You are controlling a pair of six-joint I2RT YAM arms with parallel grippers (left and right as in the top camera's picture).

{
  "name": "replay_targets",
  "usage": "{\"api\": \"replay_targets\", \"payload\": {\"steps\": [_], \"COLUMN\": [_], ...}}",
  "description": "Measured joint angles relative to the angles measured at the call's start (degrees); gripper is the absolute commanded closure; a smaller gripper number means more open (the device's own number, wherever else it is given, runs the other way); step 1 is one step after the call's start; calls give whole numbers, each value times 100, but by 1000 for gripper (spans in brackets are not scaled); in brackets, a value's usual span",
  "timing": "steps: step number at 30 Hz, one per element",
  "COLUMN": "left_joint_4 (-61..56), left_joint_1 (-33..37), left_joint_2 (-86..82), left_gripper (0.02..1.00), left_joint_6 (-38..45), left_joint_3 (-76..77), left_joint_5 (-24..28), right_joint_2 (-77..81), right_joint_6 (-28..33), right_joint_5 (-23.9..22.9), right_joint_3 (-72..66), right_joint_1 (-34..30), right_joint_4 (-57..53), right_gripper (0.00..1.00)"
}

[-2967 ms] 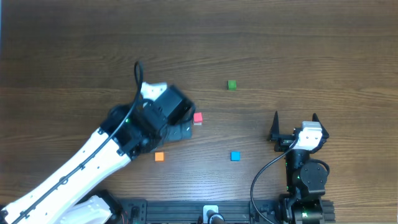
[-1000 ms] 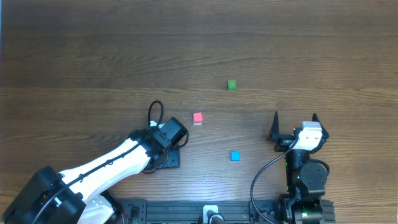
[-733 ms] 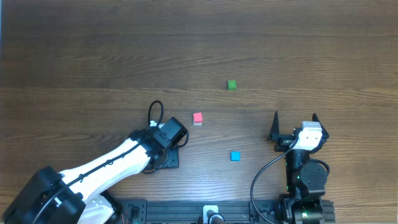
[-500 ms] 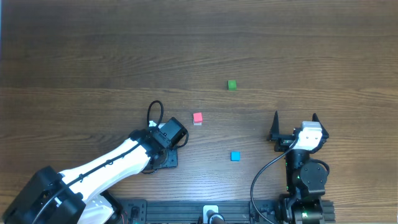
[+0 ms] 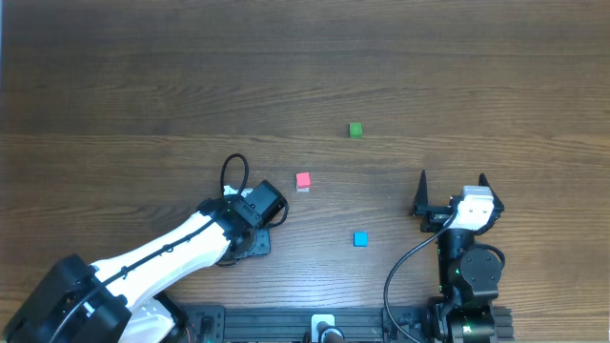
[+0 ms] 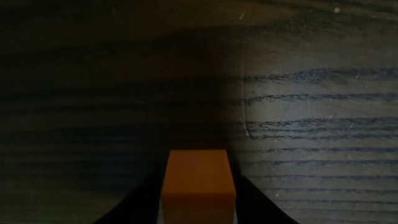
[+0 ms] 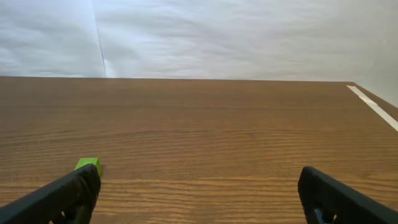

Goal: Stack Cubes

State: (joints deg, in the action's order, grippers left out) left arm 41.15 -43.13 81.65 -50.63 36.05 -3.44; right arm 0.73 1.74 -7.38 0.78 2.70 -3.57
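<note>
An orange cube (image 6: 198, 185) sits between the fingers of my left gripper (image 6: 198, 205), which is shut on it low against the wooden table (image 5: 305, 67). From above, the left gripper (image 5: 250, 240) is near the table's front, left of centre, and covers the orange cube. A red cube (image 5: 303, 179) lies a little beyond it to the right. A blue cube (image 5: 360, 238) rests front centre and a green cube (image 5: 355, 130) (image 7: 89, 165) farther back. My right gripper (image 5: 450, 191) stands open at the right, nothing between its fingers.
A white strip (image 7: 373, 106) marks the table near its far right edge. A pale wall (image 7: 199, 37) stands behind the table. The arms' bases and a black rail (image 5: 324, 324) run along the front edge.
The left arm came down and back from beside the red cube onto the orange cube, and its gripper has closed on it. The right arm has not moved.
</note>
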Motion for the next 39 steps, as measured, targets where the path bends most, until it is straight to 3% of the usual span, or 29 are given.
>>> {"api": "replay_targets", "payload": {"steps": [4, 9, 23, 39], "left_joint_4": [-2, -2, -20, 1731], "left_joint_1": [0, 0, 0, 26], "left_joint_2": [0, 0, 0, 1547], "left_gripper": [772, 796, 978, 976], "left_joint_6": [-31, -42, -39, 9], "left_joint_3": [0, 0, 114, 4306], "left_joint_5": [0, -2, -22, -251], "right_joint_2": [0, 0, 0, -4], "right_joint_6": [-2, -2, 0, 2], "right_joint_5": [0, 0, 0, 0], "right_joint_3": [0, 0, 0, 0], "right_joint_1": [0, 0, 0, 0], "right_joint_4": [0, 0, 0, 0], "right_gripper": [7, 7, 7, 9]}}
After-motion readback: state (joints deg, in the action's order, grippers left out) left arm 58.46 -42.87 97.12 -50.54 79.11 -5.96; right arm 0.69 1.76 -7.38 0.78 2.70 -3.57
